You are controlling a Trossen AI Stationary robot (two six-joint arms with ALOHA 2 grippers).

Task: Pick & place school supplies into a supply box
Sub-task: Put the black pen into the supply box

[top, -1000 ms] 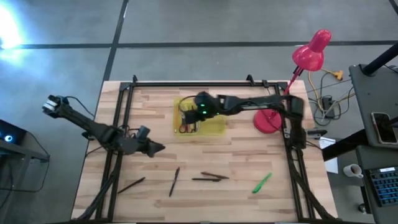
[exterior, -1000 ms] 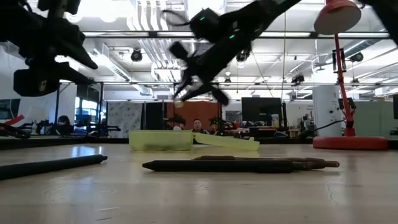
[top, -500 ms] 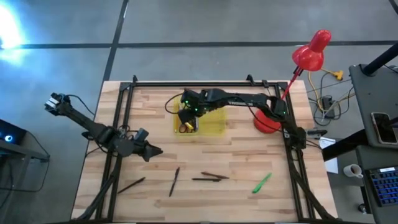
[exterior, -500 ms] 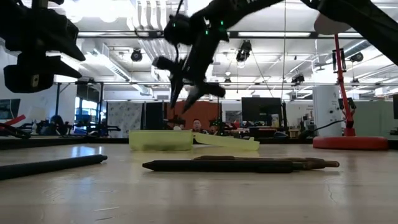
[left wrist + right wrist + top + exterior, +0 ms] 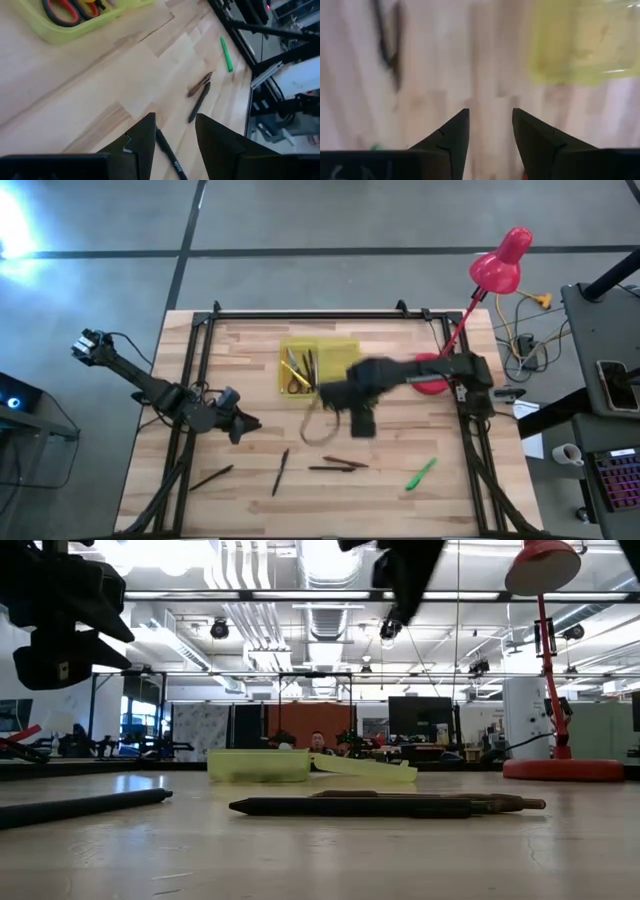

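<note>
The yellow-green supply box [image 5: 322, 368] lies open on the table's middle, with its lid [image 5: 365, 769] flat beside it. Red-handled scissors [image 5: 296, 383] and thin pens rest inside it. Dark pens [image 5: 338, 465] [image 5: 280, 471] [image 5: 211, 477] and a green marker [image 5: 421, 473] lie flat toward the near edge. My right gripper [image 5: 360, 418] is open and blurred, high over the table just nearer than the box, holding nothing [image 5: 490, 117]. My left gripper [image 5: 243, 423] is open above the table's left part, over bare wood.
A pink desk lamp [image 5: 500, 262] stands by its round base [image 5: 432, 377] at the table's right, close to the right arm. A black frame [image 5: 310, 313] runs along the far and side edges. Bare wood lies between the box and the pens.
My right gripper was over the box's left part, pointing down into it. It has swung away fast toward the near edge and to the right, and has risen. The left arm has hardly moved.
</note>
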